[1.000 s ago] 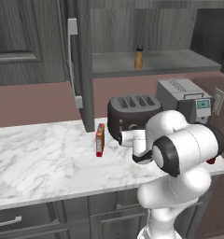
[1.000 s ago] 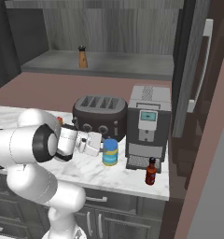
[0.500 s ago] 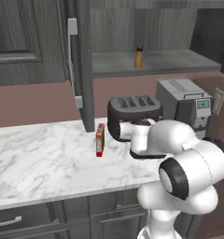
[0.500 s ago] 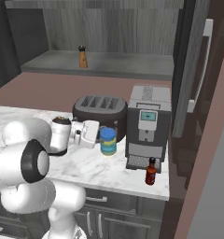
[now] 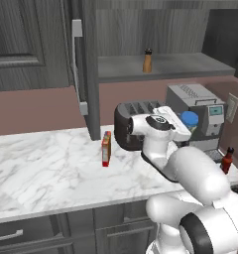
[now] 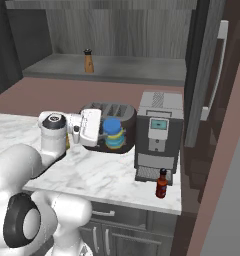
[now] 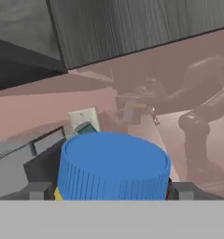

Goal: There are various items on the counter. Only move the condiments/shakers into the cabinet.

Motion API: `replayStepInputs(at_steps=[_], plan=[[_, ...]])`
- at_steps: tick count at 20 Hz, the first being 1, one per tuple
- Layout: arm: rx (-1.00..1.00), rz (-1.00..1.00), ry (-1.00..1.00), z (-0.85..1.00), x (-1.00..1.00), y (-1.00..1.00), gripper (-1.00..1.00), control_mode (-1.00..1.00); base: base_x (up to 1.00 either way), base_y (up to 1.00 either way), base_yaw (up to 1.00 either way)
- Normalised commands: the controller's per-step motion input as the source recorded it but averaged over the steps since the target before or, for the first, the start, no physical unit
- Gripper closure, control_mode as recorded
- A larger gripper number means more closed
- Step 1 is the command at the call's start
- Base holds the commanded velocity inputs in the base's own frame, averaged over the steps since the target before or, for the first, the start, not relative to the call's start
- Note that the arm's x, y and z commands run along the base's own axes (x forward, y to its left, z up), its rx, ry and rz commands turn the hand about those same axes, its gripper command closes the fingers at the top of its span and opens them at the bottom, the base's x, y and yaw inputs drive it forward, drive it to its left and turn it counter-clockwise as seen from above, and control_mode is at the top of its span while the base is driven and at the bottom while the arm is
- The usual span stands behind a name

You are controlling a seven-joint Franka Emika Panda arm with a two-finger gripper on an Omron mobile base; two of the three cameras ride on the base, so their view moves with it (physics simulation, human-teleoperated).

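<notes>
The tool (image 6: pixel 110 134) clamps the blue-lidded jar (image 6: pixel 112 133), raised above the veined marble bench (image 5: pixel 46 168) before the dark toaster (image 6: pixel 94 112). The hand view shows the ribbed round lid between both fingertips (image 7: pixel 39 191). The brown shaker (image 5: pixel 148 61) stands on the matte grey cabinet shelf (image 5: pixel 190 65). The slim red bottle (image 6: pixel 162 184) stands by the boxy coffee machine (image 6: pixel 158 130); the left base view adds the red-orange box (image 5: pixel 106 148).

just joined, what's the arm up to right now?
The white arm's gripper is at the blue-lidded, yellow-labelled jar, in front of the dark toaster on the white marble counter. In the hand view the fingers flank the jar on both sides and grip it. The small brown shaker stands on the cabinet shelf. The dark red bottle and slim red-orange box stand on the counter.
</notes>
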Motion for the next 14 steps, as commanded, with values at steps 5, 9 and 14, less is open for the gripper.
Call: replayStepInputs(at_steps=[5,9,14], plan=[[-0.02,0.06,-0.15,1.00,-0.15,0.00,1.00,-1.00,0.00,0.00,0.00],[-0.04,0.18,-0.11,1.00,-0.26,0.00,1.00,-1.00,0.00,0.00,0.00],[-0.08,0.39,-0.07,1.00,-0.78,0.17,1.00,-1.00,0.00,0.00,0.00]])
